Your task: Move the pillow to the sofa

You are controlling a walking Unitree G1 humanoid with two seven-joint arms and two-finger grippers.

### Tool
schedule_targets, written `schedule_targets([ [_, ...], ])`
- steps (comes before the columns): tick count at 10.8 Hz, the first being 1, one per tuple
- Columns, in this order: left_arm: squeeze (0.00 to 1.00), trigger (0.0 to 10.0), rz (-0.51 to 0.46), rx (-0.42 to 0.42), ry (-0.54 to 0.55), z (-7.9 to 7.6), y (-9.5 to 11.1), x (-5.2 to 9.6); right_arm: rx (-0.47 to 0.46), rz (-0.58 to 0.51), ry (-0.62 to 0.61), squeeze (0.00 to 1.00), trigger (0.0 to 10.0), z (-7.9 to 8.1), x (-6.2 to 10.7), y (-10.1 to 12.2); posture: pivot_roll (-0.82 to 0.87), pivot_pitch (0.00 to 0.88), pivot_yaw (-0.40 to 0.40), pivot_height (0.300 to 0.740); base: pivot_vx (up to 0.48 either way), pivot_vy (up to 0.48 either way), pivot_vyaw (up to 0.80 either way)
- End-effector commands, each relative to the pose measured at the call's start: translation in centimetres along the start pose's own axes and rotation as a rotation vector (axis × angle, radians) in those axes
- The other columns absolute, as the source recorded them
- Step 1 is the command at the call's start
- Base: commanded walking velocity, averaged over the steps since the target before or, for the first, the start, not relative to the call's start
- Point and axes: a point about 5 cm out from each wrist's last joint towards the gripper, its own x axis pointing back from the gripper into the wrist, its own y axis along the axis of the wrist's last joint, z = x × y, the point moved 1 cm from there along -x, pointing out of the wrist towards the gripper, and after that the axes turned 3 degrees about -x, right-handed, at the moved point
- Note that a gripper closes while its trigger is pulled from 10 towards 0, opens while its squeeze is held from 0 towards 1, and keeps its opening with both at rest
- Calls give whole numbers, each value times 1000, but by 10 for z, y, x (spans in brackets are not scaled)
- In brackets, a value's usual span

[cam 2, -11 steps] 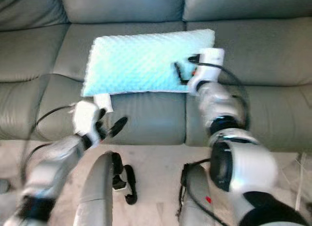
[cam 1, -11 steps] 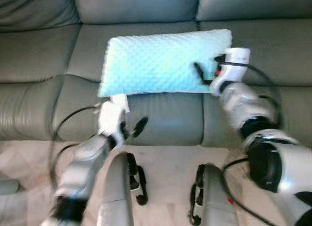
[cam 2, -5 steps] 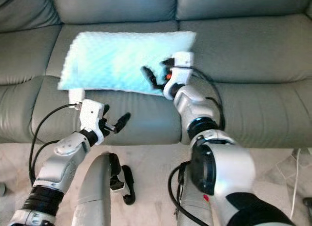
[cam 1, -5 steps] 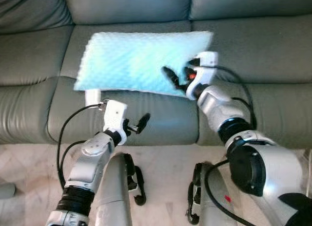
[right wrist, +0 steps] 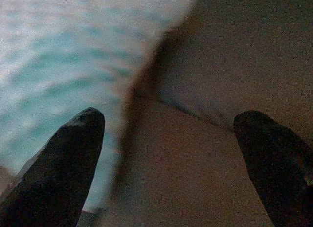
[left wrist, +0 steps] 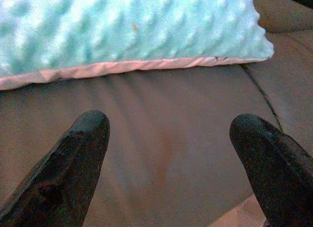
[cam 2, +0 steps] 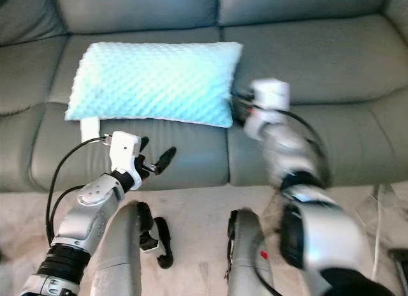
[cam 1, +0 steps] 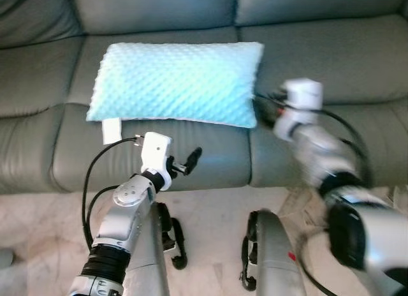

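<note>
The pale turquoise, dimple-textured rectangular pillow (cam 1: 177,81) lay flat on the grey leather sofa (cam 1: 319,47), across the middle seat cushion, its long front edge well back from the seat's front edge and its right end reaching the seam with the next cushion. A small white tag (cam 1: 111,131) hung from its front left corner onto the seat.

Both grippers held nothing. The left gripper (left wrist: 168,153) hovered off the seat's front edge with its two black fingers spread wide, facing the pillow's satin-piped hem (left wrist: 122,68). The right gripper (right wrist: 168,153), blurred in the head views, was just beside the pillow's right end, fingers likewise apart, one tip level with the fluffy cover.

By the look of it the pillow was already delivered, so the main risk was undoing that. A spread finger catching the plush nap or the hanging tag could drag the light, soft pillow toward the front edge (leather is smooth and would give little resistance), and it might slide onto the pale marbled floor (cam 1: 38,213). The left arm's cable (cam 1: 347,127) looped near that corner and could snag too.
</note>
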Motion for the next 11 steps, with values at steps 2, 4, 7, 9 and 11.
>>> schedule_targets([
  [2,0,10000,40,9,48,9,-13,6,35,-71,-38,0,10000,-1,5,2,-55,369,48,625,0,0,0],
  [4,0,10000,-68,-7,114,20,9,8,83,-209,-39,0,10000,12,22,8,-84,347,40,625,0,0,0],
  [7,0,10000,-51,-26,113,36,10,20,67,-251,-105,0,10000,37,59,8,-118,318,34,625,0,0,0],
  [9,0,10000,-22,-48,68,42,6,19,34,-238,-156,0,10000,45,82,4,-146,285,32,625,0,0,0],
  [11,0,10000,-31,-45,22,41,14,11,-4,-211,-210,0,10000,42,94,3,-162,265,30,625,0,0,0],
])
